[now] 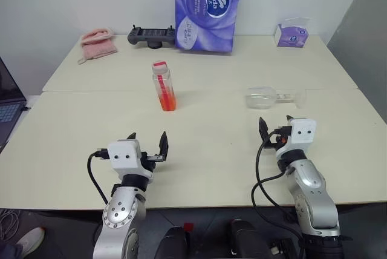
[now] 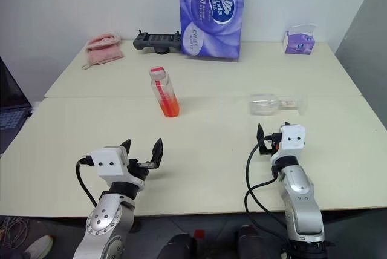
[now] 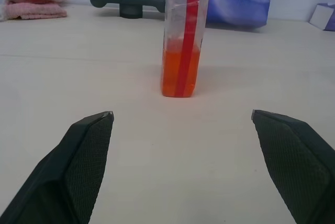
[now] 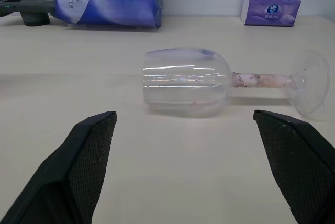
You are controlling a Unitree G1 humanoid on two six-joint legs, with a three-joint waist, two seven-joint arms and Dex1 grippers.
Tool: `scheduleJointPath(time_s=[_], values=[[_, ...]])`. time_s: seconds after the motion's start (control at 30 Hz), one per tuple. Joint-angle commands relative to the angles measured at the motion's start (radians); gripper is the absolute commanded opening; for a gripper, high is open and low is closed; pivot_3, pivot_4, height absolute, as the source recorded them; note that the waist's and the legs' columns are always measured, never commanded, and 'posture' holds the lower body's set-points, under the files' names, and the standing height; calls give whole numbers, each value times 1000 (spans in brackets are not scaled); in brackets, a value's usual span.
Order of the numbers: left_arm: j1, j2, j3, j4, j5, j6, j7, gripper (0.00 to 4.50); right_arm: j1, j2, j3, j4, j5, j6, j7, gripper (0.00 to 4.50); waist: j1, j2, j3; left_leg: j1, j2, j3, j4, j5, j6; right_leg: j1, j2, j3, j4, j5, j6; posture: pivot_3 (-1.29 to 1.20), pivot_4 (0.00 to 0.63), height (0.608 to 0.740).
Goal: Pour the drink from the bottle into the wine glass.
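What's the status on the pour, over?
Left gripper and right gripper open, empty. Clear plastic bottle of orange-red drink upright, capped. Clear stemmed wine glass lying on its side. Nothing between grippers and targets.

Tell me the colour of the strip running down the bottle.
Red, running down the clear bottle over the orange drink; the left wrist view shows it best.

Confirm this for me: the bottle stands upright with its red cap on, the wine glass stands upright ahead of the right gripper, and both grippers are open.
One detail is wrong: the wine glass lies on its side on the table, as the right wrist view shows. The bottle does stand upright, capped, and the left gripper and right gripper are open.
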Motion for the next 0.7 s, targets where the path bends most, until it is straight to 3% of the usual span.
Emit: scheduleJointPath(time_s=[0.03, 0.13, 0.27, 0.7], values=[[-9, -6, -8, -23, 5, -9, 2, 4500, -18, -1, -8, -29, 0, -7, -7, 4460, 0, 0, 0, 0, 0, 0, 0, 0, 0, 0, 0, 0, 0, 0, 0, 0, 150, 740], [-13, -6, -5, -28, 9, -10, 6, 4500, -23, -8, 2, -40, 10, -5, 16, 4460, 0, 0, 0, 0, 0, 0, 0, 0, 0, 0, 0, 0, 0, 0, 0, 0, 150, 740], [-82, 3, 18, -2, 23, 16, 25, 4500, -71, -90, 151, -91, 84, 8, 258, 4460, -1, 0, 1, 0, 0, 0, 0, 0, 0, 0, 0, 0, 0, 0, 0, 0, 150, 740], [-577, 20, 113, 417, 26, 3, 73, 4500, -448, -95, 140, 130, 148, 57, 367, 4460, 1, -2, 2, 2, -1, 0, 0, 0, 0, 1, 2, -1, -1, 2, 0, 0, 150, 740]])
